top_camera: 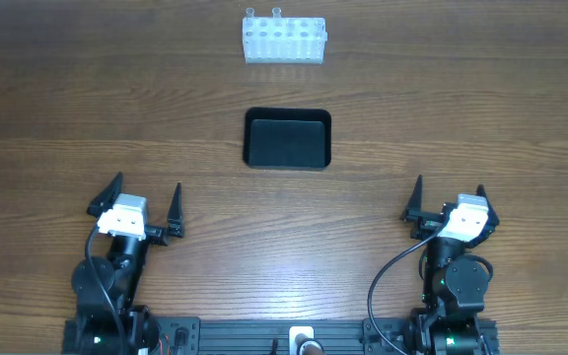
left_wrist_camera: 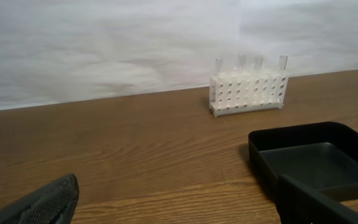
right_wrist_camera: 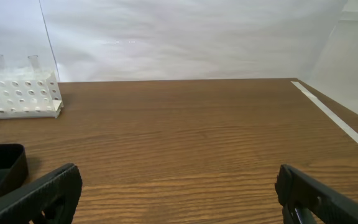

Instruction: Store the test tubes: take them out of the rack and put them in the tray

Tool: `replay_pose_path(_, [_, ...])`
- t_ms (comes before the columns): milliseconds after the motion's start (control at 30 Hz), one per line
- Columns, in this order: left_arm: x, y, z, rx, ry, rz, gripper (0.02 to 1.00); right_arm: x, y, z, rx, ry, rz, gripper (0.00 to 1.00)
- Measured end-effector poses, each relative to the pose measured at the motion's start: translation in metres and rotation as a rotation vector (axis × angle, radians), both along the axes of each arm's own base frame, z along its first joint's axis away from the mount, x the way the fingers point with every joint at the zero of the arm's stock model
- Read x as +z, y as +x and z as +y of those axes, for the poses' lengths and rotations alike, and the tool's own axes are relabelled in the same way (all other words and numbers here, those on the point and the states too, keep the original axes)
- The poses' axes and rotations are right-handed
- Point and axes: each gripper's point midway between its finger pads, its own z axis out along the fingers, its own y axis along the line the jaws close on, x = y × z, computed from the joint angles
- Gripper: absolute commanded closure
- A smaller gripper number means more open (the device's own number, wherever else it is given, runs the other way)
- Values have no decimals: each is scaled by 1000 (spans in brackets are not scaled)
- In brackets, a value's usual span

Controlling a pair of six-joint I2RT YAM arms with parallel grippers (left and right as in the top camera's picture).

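A white test tube rack (top_camera: 284, 40) stands at the far middle of the table with clear tubes (left_wrist_camera: 250, 63) sticking up from it. The rack (left_wrist_camera: 248, 92) is well beyond my left gripper, and it also stands far off in the right wrist view (right_wrist_camera: 18, 94). An empty black tray (top_camera: 288, 138) lies nearer, between rack and arms; its rim (left_wrist_camera: 303, 134) sits ahead of the left fingers and a corner (right_wrist_camera: 5, 163) shows by the right ones. My left gripper (top_camera: 139, 209) and right gripper (top_camera: 450, 200) rest open near the front, holding nothing.
The wooden table (top_camera: 481, 118) stretches wide on both sides of the tray. A white wall (right_wrist_camera: 185, 37) backs the table. A pale tape strip (right_wrist_camera: 337, 121) runs along the table's right side.
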Motion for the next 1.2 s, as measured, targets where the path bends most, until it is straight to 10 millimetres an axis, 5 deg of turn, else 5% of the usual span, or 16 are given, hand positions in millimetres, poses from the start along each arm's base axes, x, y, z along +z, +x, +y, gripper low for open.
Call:
replay_pose_path(533, [1, 0, 0, 0, 0, -5, 18, 0, 0, 0, 0, 0, 0, 9])
replay_pose_path(800, [49, 6, 0, -3, -23, -172, 18, 0, 0, 0, 0, 0, 0, 9])
replay_pose_path(1033, [94, 57, -3, -23, -65, -66, 20, 0, 0, 0, 0, 0, 1, 7])
replay_pose_path(1200, [138, 125, -12, -53, -114, -14, 18, 0, 0, 0, 0, 0, 1, 7])
